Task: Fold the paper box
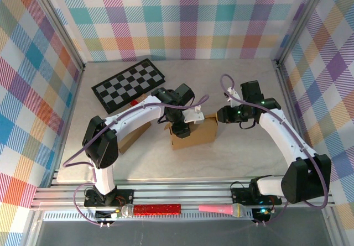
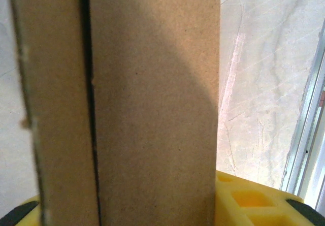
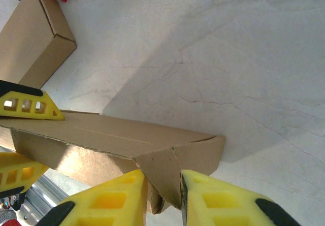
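The brown paper box [image 1: 193, 134] stands mid-table, half formed. My left gripper [image 1: 181, 126] clamps its left end; in the left wrist view the cardboard [image 2: 152, 99] runs between the yellow fingers [image 2: 254, 203]. The right wrist view catches those same left fingers [image 3: 30, 107] straddling the box wall. My right gripper [image 1: 220, 115] is at the box's right end. Its yellow fingers [image 3: 109, 200] are closing on a small end flap [image 3: 165, 172], which sticks out from the box corner [image 3: 203, 150].
A second brown cardboard box [image 1: 131, 138] lies left of the work, also seen as a box [image 3: 33, 38] in the right wrist view. A checkerboard [image 1: 130, 83] lies at the back left with a red piece [image 1: 135, 101] by it. Two microphones [image 1: 152, 209] rest on the front rail.
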